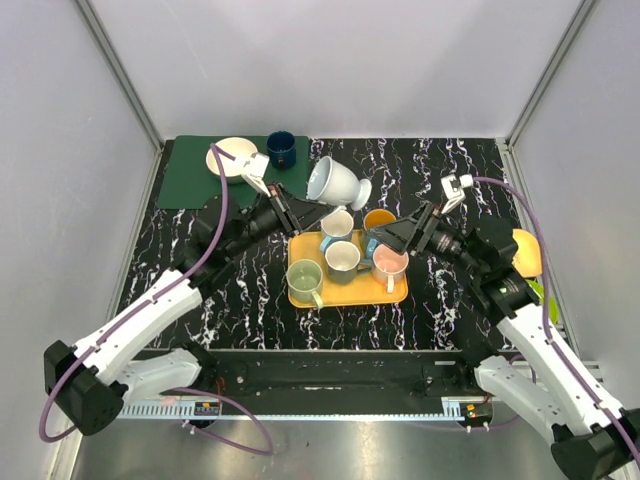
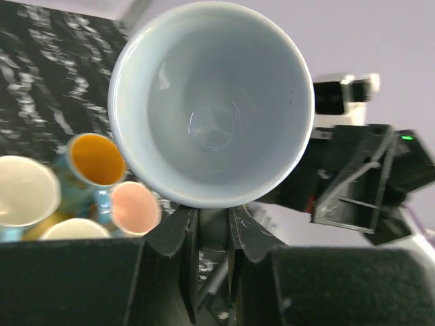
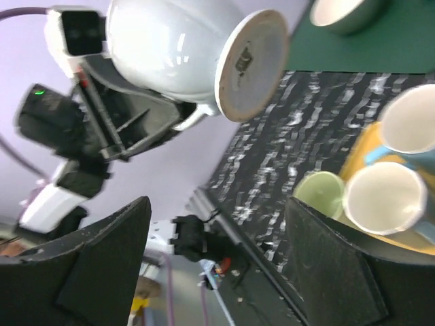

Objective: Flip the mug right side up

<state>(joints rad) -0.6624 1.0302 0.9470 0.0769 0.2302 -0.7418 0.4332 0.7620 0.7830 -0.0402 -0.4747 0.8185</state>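
- A yellow tray (image 1: 345, 297) sits on the dark marbled counter (image 1: 440, 300), nearest the arm bases. Its front row holds a green cup (image 1: 304, 277), a cream cup (image 1: 342, 257) and a pink cup (image 1: 390, 262), all upright.
- At the tray's far edge stand a blue cup (image 1: 337, 222) and an orange-lined cup (image 1: 379, 218), also mouth up.
- The right gripper (image 1: 385, 240) hangs at the tray's right side, high above the pink cup. Its fingers (image 3: 102, 272) are spread wide with nothing between them.
- The left gripper (image 1: 300, 207) reaches in from the left, beyond the tray's far left corner. Its fingers (image 2: 178, 234) are drawn close together and pinch the white mug (image 1: 333, 183) by its handle.
- The white mug is held in the air above the counter, just past the tray's far edge. It lies tilted on its side, with its mouth toward the left gripper and its flat foot (image 3: 251, 64) toward the right arm.
- Farthest back on the left, a green mat (image 1: 190, 180) carries a cream bowl (image 1: 232, 157) and a dark blue mug (image 1: 281, 149).
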